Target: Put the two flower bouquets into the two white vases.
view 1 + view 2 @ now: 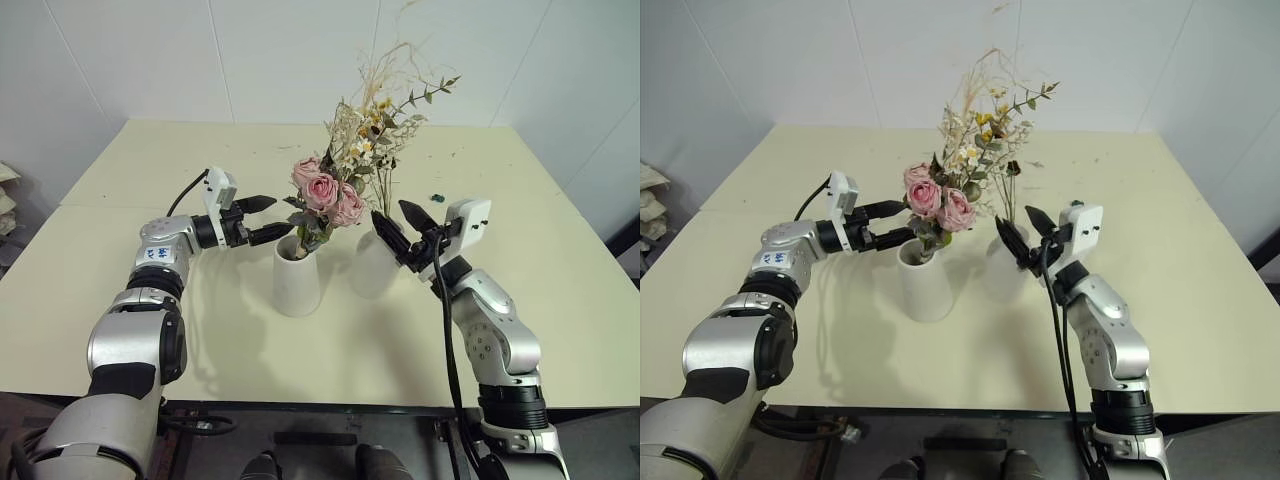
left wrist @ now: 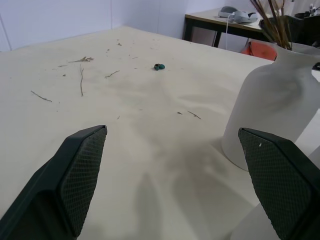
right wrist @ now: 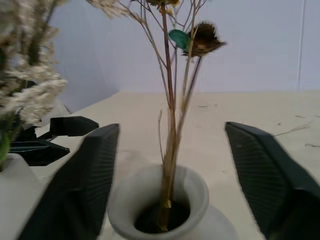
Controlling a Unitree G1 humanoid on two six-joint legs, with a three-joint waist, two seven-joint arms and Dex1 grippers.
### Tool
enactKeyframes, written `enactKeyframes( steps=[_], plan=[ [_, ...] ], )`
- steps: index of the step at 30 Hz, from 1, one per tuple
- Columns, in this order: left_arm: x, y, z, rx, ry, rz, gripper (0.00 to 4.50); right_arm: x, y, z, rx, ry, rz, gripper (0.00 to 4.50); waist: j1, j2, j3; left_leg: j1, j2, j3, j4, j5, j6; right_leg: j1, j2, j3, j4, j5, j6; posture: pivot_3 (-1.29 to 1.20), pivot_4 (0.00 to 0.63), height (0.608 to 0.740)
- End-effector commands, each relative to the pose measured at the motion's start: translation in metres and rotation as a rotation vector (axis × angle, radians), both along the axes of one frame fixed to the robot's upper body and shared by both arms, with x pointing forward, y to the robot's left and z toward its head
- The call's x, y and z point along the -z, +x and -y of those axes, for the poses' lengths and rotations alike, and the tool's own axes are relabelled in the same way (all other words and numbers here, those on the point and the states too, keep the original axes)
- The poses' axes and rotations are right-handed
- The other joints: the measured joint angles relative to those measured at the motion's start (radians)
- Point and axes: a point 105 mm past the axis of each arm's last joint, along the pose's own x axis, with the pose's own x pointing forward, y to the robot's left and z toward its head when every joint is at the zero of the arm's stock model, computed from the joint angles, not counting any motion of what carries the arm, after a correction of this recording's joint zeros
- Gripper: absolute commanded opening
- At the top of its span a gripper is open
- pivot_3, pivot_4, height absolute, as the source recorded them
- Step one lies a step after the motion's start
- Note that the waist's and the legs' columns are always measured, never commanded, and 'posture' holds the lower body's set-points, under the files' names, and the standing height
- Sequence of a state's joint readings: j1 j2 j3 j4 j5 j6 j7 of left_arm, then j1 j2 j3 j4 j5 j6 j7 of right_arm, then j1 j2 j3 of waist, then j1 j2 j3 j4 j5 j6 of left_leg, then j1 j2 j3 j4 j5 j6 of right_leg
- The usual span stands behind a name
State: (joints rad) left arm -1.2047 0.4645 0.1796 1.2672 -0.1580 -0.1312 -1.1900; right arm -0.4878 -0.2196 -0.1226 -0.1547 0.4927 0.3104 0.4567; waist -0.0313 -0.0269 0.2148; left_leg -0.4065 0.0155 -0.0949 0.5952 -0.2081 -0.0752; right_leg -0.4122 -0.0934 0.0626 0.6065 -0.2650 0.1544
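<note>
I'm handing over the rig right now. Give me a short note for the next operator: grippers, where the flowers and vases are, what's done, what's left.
Left gripper: open, holding nothing, beside the rose bouquet.
Right gripper: open, its fingers on either side of the bottle-shaped vase, gripping nothing.
Rose bouquet stands in the cone vase.
Thin sprig stands in the bottle-shaped vase, stem down the neck.
Both vases upright, side by side on the table.
Done: both bouquets placed.
Left: probably just back both arms away without knocking the vases.
</note>
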Motion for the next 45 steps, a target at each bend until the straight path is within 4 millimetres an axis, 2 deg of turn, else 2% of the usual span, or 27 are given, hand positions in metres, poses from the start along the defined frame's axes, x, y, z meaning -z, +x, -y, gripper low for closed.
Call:
enactKeyframes(
  steps=[1,11,17,29,33,41,43,45],
  plan=[
    [-0.015,0.001,-0.003,-0.010,-0.013,0.046,4.50,-0.015,-0.016,0.000,-0.015,-0.017,0.066,4.47,0.001,0.000,0.000,0.000,0.000,0.000,0.000,0.000,0.000,0.000,0.000,0.000,0.000,0.000,0.000,0.00,0.150,0.740],
    [-0.015,0.001,-0.002,-0.009,-0.016,0.045,4.50,-0.010,-0.054,0.017,-0.029,-0.146,0.048,4.47,0.004,0.000,0.000,0.000,0.000,0.000,0.000,0.000,0.000,0.000,0.000,0.000,-0.003,0.000,0.000,0.00,0.150,0.740],
    [-0.016,0.001,-0.001,-0.006,-0.016,0.047,4.50,-0.006,-0.075,0.037,-0.028,-0.212,0.005,4.47,0.004,0.000,0.000,0.000,0.000,0.000,0.000,0.000,0.000,0.001,0.000,0.000,-0.004,0.000,0.000,0.00,0.150,0.740],
    [-0.017,0.002,0.000,-0.009,-0.018,0.047,4.50,-0.012,-0.077,0.083,0.123,-0.282,-0.021,4.47,0.005,0.000,0.000,0.000,0.000,0.000,0.000,0.000,0.000,0.001,0.000,0.000,-0.005,0.000,0.000,0.00,0.150,0.740],
    [-0.017,0.002,-0.003,-0.016,-0.019,0.048,4.50,-0.010,-0.075,0.092,0.152,-0.296,-0.046,4.47,0.004,0.000,0.000,0.000,0.000,0.000,0.000,0.000,0.000,0.001,0.000,0.000,-0.004,0.000,0.000,0.00,0.150,0.740],
    [-0.019,-0.003,-0.024,-0.035,-0.001,0.054,4.50,-0.002,-0.081,0.103,0.161,-0.362,-0.122,4.47,0.004,0.000,0.000,0.000,0.000,0.000,0.000,0.000,0.000,0.001,0.000,0.000,-0.005,0.000,0.000,0.00,0.150,0.740],
    [-0.023,-0.011,-0.037,-0.010,0.006,0.070,4.50,-0.002,-0.085,0.105,0.142,-0.404,-0.144,4.47,0.003,0.000,0.000,0.000,0.000,0.000,0.000,0.000,0.000,0.001,0.000,0.000,-0.005,0.000,0.000,0.00,0.150,0.740],
    [-0.021,-0.028,-0.053,0.071,0.022,0.048,4.50,-0.001,-0.090,0.107,0.106,-0.445,-0.178,4.47,-0.001,0.000,0.000,0.000,0.000,0.000,0.000,0.000,0.000,0.001,0.000,0.000,-0.005,0.000,0.000,0.00,0.150,0.740]
  ],
)
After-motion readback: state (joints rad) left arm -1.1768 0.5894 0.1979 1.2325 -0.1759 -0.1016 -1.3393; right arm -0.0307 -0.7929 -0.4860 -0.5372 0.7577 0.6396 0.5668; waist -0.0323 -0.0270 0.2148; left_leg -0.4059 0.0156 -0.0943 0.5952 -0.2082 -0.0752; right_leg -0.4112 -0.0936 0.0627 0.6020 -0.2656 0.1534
